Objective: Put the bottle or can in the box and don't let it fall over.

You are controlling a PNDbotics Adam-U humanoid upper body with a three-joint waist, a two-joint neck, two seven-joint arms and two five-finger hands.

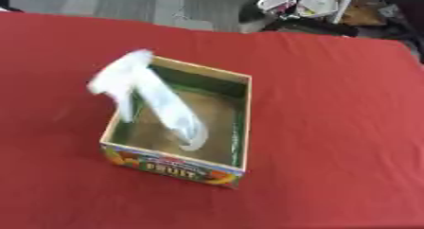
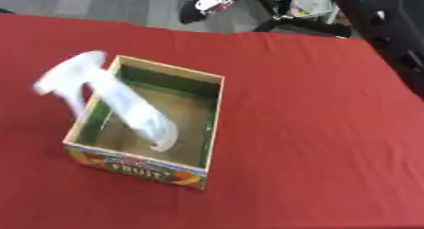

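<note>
State of grasp: no fingers of either hand visible in either view; open or closed, cannot tell; nothing seen being held.
Task's thing: white bottle with a trigger spray head, blurred, inside the box.
Posture: tilted, not upright; base low on the box floor near the front wall, spray head high and leaning over the left wall.
Contact: base appears to touch the brown floor of the box; whether the body rests on the left rim cannot be told through the blur.
Container: open wooden box, green inner walls, brown floor, front wall printed with coloured fruit and the word FRUIT.
Box position: set askew on the table, left of the middle of both views, front wall facing the lower edge.
Contents: only the bottle seen within the walls.
Surface: table covered in red cloth, spreading around the box on all sides.
Far edge: grey floor beyond the cloth, dark and pale clutter at the upper right, too indistinct to name.
</note>
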